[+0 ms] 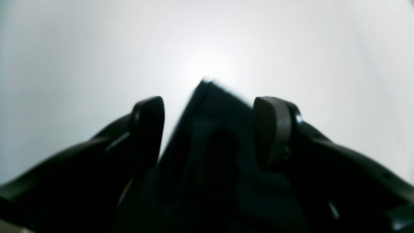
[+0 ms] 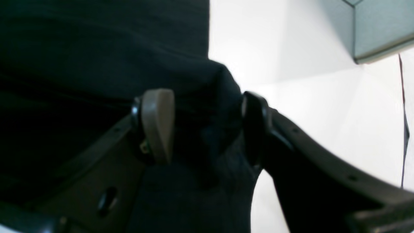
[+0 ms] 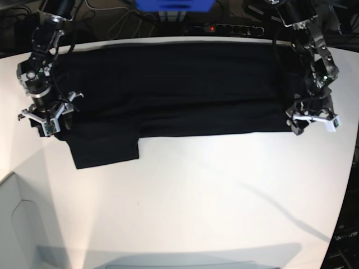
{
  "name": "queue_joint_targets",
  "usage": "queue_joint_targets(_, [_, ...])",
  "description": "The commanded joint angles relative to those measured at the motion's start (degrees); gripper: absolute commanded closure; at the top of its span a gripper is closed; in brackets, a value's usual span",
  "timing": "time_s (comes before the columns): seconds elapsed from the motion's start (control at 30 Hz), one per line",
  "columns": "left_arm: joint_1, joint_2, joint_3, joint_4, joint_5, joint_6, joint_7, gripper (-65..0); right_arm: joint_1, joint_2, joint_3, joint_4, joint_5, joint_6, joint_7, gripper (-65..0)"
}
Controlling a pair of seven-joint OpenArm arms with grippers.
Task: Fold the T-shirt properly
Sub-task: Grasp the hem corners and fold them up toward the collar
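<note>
Both grippers' fingers (image 1: 275,129) (image 2: 158,126) stand spread at the black T-shirt (image 3: 190,95), its long axis running crosswise.

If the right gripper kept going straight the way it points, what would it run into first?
Most likely the T-shirt: its dark folds lie between and beyond the right gripper's open fingers, though how far off is unclear.

No text, label, brand, number or sign could be read in any of the three views.
</note>
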Motion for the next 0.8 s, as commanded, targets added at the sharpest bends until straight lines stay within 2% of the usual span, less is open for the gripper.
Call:
queue_joint_targets(0.0, [-0.2, -0.8, -0.2, 0.9, -0.2, -0.1, -1.1, -41.2, 0.5, 0.8, 0.3, 1.3, 0.3, 0.8, 1.4, -33.6])
queue_joint_targets(0.13, [-1.4, -0.8, -0.2, 0.2, -0.2, -0.1, -1.0, -39.1, 0.7, 0.8, 0.3, 1.2, 0.3, 0.8, 1.4, -33.6])
queue_joint_targets(0.33, [-2.1, -0.8, -0.2, -2.9, -0.2, -0.1, -1.0, -22.8, 0.7, 0.8, 0.3, 1.2, 0.3, 0.8, 1.4, -33.6])
queue_joint_targets(0.6, [-1.4, -1.2, 2.7, -3.0, -0.2, -0.1, -1.0, -19.6, 2.0, 0.8, 0.1, 1.2, 0.2, 0.8, 1.4, -33.6])
queue_joint_targets(0.7, [-1.4, -1.0, 2.7, -3.0, -0.2, -0.2, -1.0, -10.7, 2.1, 0.8, 0.2, 1.2, 0.2, 0.8, 1.4, -33.6])
queue_joint_targets(0.77, [-1.4, -0.9, 2.7, -2.8, -0.2, 0.0, -1.0, -2.3, 2.9, 0.8, 0.3, 1.3, 0.2, 0.7, 1.4, -33.6])
